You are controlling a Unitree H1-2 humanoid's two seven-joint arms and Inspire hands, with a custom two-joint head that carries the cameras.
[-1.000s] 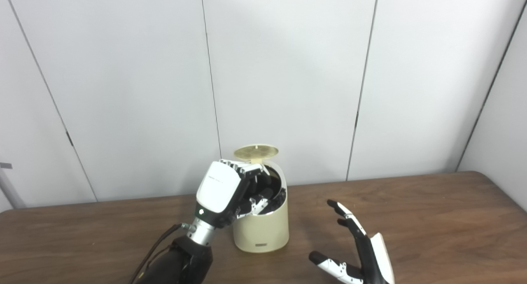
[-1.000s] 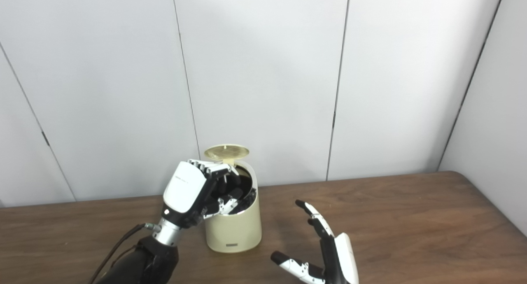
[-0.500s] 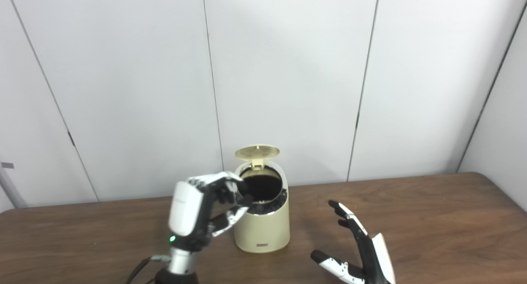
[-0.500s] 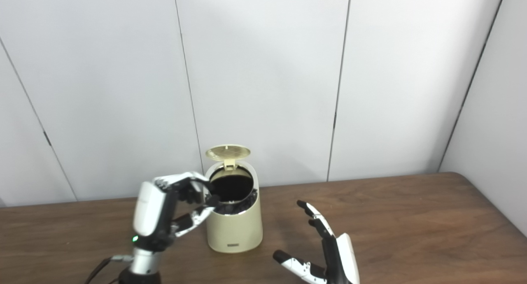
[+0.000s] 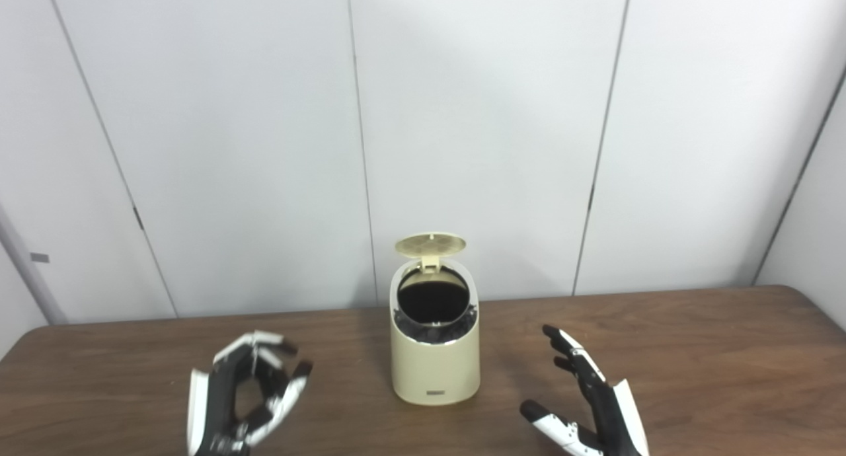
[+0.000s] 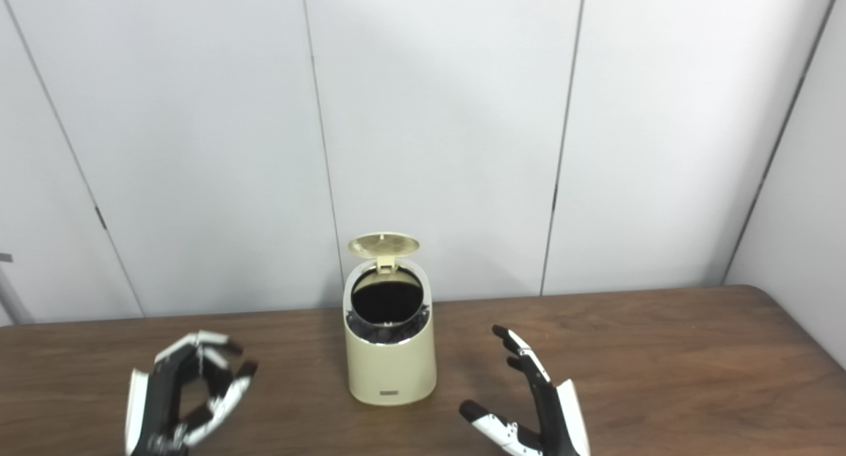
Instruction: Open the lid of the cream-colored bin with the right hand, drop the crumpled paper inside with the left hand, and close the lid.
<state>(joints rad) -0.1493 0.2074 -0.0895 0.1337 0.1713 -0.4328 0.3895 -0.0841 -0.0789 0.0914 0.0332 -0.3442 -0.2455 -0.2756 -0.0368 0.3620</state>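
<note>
Fingers on your left hand (image 5: 241,396) are curled loosely, holding nothing; right hand (image 5: 591,403) is spread and empty. Both sit low over the worktop (image 5: 694,350), either side of the bin (image 5: 436,363). Lid (image 5: 430,245) stands up. Bin's inside is dark, so you can't tell whether the paper's in it.

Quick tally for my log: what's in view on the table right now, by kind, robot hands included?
Bins: 1, the cream-colored bin, its lid standing open
Robot hands: 2, the left hand curled and right hand partly open, both holding nothing
Crumpled paper: 0 visible; the bin's dark inside does not show any
Total: 3
</note>
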